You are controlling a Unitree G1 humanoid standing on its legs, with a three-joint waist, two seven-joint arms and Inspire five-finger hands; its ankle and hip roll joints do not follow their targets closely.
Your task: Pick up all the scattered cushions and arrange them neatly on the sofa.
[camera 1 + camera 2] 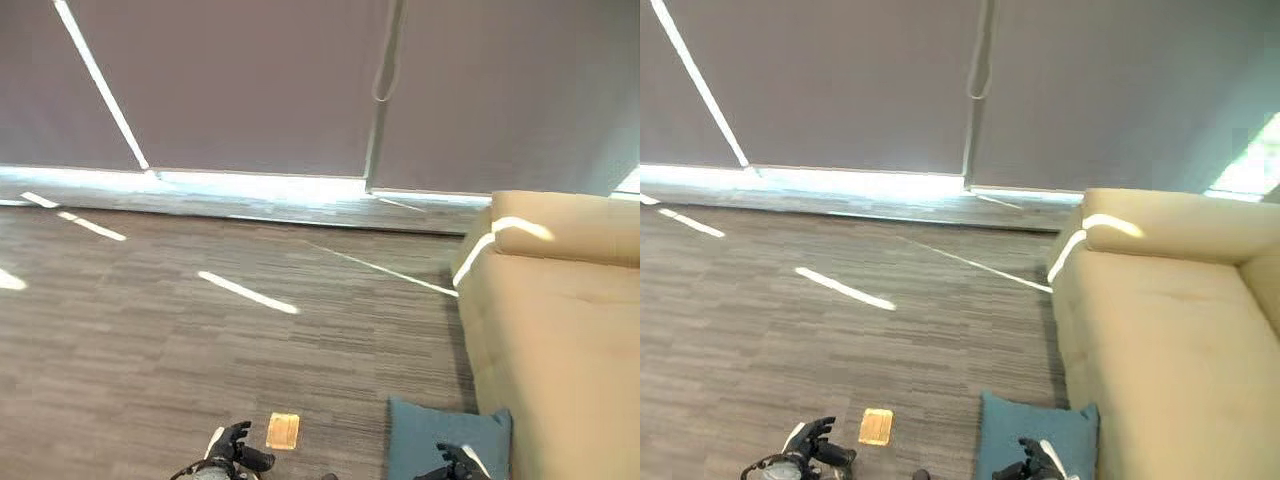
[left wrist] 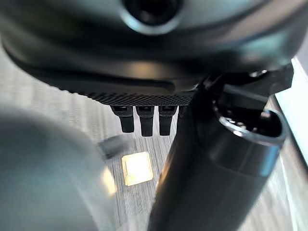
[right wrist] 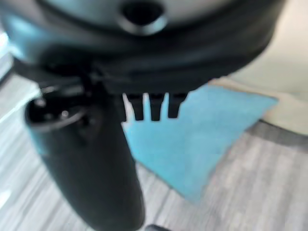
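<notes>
Your right hand (image 1: 1038, 462) hangs well above the blue cushion (image 1: 1025, 435), and in its wrist view the fingers (image 3: 155, 107) point straight out past the thumb with nothing between them, so the hand is open and holds nothing; the fingertips do not touch the fabric. The cushion lies flat on the floor (image 1: 150, 330), its far corner just beside the front edge of the sofa (image 1: 1170, 340), and you can see in the right wrist view that same corner reaching toward the sofa's pale base. Your left hand (image 1: 232, 448) hangs over the bare floor well apart from the cushion, its fingers (image 2: 144, 120) also straight and empty. Just beside that hand a small tan square patch (image 1: 283, 431) lies in the grey wood-grain floor, between the left hand and the cushion. The beige sofa runs along the right side of the room, its seat bare and its far arm catching a streak of sunlight. Beyond the floor, grey roller blinds (image 1: 240, 80) cover the windows along the far wall, with bright strips of light falling across the floor below them.
</notes>
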